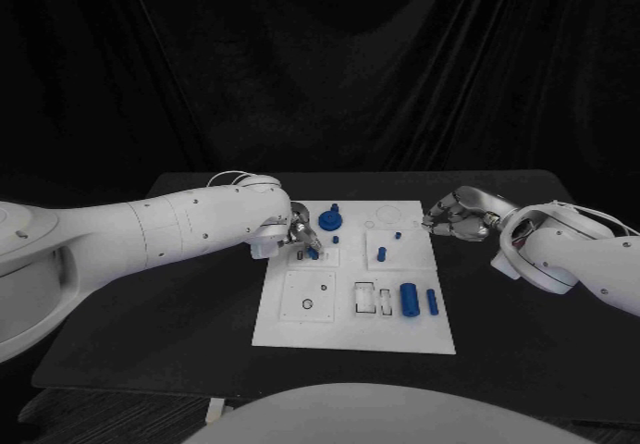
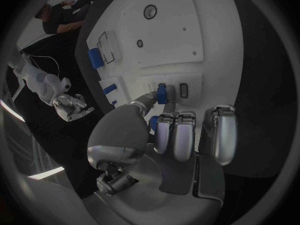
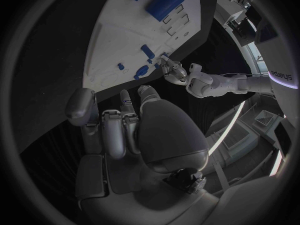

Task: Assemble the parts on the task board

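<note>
The white task board (image 1: 350, 319) lies mid-table. My left hand (image 1: 283, 235) hovers over its far left part, fingers curled, with the thumb tip touching a small blue peg (image 2: 162, 93) that stands beside a slot; the same peg (image 1: 313, 252) is seen from the head. A round blue knob (image 1: 329, 220) sits just beyond the hand. Two more blue pegs (image 1: 382, 253) stand near the board's middle. Two blue cylinders (image 1: 410, 300) lie at the near right. My right hand (image 1: 458, 215) hangs off the board's far right corner, fingers curled on nothing.
Rectangular and round recesses (image 1: 310, 303) mark the board's near left. Black table (image 1: 147, 324) surrounds the board on all sides. In the right wrist view the board (image 3: 144, 30) stretches away beyond my right hand (image 3: 125, 130).
</note>
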Available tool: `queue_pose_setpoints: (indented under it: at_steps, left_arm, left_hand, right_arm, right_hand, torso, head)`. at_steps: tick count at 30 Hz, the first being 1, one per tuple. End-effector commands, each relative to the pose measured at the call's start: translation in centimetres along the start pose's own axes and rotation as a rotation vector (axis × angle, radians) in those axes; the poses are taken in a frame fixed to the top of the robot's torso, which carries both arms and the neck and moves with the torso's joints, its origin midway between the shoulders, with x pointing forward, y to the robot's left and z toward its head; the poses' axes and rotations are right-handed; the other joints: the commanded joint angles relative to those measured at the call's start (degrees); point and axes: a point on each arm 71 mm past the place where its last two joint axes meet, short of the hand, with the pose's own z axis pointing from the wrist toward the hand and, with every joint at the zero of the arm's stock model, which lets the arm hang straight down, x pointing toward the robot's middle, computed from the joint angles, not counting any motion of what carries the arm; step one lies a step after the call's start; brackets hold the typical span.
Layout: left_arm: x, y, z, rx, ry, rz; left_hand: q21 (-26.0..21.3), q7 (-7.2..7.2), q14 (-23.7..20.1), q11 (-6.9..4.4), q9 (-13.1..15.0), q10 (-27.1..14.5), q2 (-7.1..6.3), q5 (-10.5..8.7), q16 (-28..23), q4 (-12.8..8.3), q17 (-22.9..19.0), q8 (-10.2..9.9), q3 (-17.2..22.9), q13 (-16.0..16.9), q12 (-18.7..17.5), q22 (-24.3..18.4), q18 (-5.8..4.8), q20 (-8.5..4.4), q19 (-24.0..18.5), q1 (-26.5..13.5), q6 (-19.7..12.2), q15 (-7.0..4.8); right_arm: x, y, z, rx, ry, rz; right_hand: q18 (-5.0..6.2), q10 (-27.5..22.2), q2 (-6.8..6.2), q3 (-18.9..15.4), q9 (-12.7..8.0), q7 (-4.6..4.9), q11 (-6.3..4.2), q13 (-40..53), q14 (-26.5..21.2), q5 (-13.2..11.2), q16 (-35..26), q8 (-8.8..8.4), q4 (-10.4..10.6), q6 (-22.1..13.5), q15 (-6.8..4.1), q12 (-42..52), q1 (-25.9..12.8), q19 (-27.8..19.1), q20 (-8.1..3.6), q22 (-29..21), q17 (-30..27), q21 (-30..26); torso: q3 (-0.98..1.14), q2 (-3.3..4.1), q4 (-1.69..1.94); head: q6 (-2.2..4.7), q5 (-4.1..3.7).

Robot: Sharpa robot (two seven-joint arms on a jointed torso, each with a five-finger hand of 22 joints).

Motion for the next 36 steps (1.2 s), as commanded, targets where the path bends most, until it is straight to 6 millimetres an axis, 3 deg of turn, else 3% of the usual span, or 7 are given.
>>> queue_pose_setpoints:
  at_steps: [1,3,8,17,24,36]
  left_arm:
    - [0.31,0.01,0.15,0.009,0.005,-0.001]
    - [0.36,0.02,0.18,0.009,0.006,-0.001]
    - [0.49,0.05,0.25,0.008,0.012,0.001]
    - [0.64,0.23,0.31,-0.002,0.013,-0.001]
    - [0.71,0.33,0.32,-0.008,0.02,0.002]
    - [0.81,0.45,0.3,-0.012,0.03,0.007]
  left_hand:
    - [-0.35,0.02,6.06,0.03,-0.1,5.98,-0.04,-1.33,0.15,0.53,15.1,-0.39,-0.02,15.1,-0.03,12.49,1.11,-0.02,1.59,-0.66,-0.72,0.02]
    - [-0.3,0.07,6.06,0.08,-0.09,5.98,-0.05,-1.93,0.15,0.65,15.1,-0.39,-0.05,15.1,-0.03,12.51,1.1,0.01,1.63,-0.85,-0.75,0.06]
    - [-0.39,0.38,6.06,0.35,-0.2,5.98,-0.39,-7.09,0.15,2.18,15.1,-0.5,-1.27,15.1,-0.03,12.49,1.11,0.22,1.61,-2.62,-1.02,0.29]
    - [-0.53,0.96,6.06,0.88,-0.41,5.98,-1.26,-12.31,0.15,5.06,15.1,-0.84,-5.27,15.1,-0.03,12.47,1.13,0.64,1.57,-5.31,-1.82,0.75]
    - [-0.57,0.87,6.06,0.88,-0.05,5.98,-1.34,-13.46,0.15,5.99,15.1,-0.31,-6.79,15.1,-0.03,12.45,1.15,0.71,1.56,-6.0,-1.52,0.77]
    - [-0.62,0.46,6.06,0.54,2.6,5.98,-1.01,-13.46,0.15,6.59,15.1,2.14,-8.49,15.1,-0.03,12.45,1.17,0.55,1.56,-5.79,-1.45,0.53]
  right_arm:
    - [0.15,-0.07,-0.01,0.011,0.007,-0.003]
    - [0.15,-0.07,-0.02,0.011,0.007,-0.003]
    - [0.16,-0.09,-0.03,0.012,0.008,-0.003]
    - [0.19,-0.11,-0.05,0.014,0.009,-0.003]
    - [0.25,-0.12,-0.03,0.015,0.011,-0.002]
    - [0.32,-0.19,0.0,0.018,0.014,-0.003]
  right_hand:
    - [0.31,5.13,0.01,0.32,-0.09,0.37,0.02,13.44,4.74,0.2,-0.18,-0.38,0.13,-0.18,0.04,-0.34,0.42,-0.35,0.1,6.74,10.29,-0.35]
    - [0.31,5.13,0.01,0.32,-0.09,0.37,0.02,13.44,4.74,0.2,-0.18,-0.38,0.13,-0.18,0.04,-0.34,0.42,-0.35,0.1,6.74,10.29,-0.35]
    - [0.31,5.13,0.01,0.32,-0.09,0.37,0.02,13.44,4.74,0.2,-0.18,-0.38,0.13,-0.18,0.04,-0.34,0.42,-0.35,0.1,6.74,10.29,-0.35]
    - [0.31,5.13,0.01,0.32,-0.09,0.37,0.02,13.44,4.74,0.2,-0.18,-0.38,0.13,-0.18,0.04,-0.34,0.42,-0.35,0.1,6.74,10.29,-0.35]
    - [0.33,5.1,-0.1,0.5,-0.11,0.41,0.06,13.41,4.72,0.18,-0.19,-0.39,0.18,-0.12,0.07,-0.36,0.43,-0.4,0.13,6.71,10.28,-0.51]
    - [0.33,5.1,-0.1,0.5,-0.11,0.41,0.06,13.41,4.72,0.18,-0.19,-0.39,0.18,-0.12,0.07,-0.36,0.43,-0.4,0.13,6.71,10.28,-0.51]
  torso:
    - [-0.01,-0.01,-0.01]
    - [-0.01,0.01,-0.01]
    - [0.01,0.02,-0.02]
    - [0.0,0.01,-0.03]
    - [-0.01,0.0,-0.02]
    - [0.0,-0.02,-0.02]
  head:
    - [0.01,0.02]
    - [0.01,-0.02]
    - [0.01,0.02]
    - [0.01,-0.01]
    - [0.01,0.06]
    - [0.01,0.2]
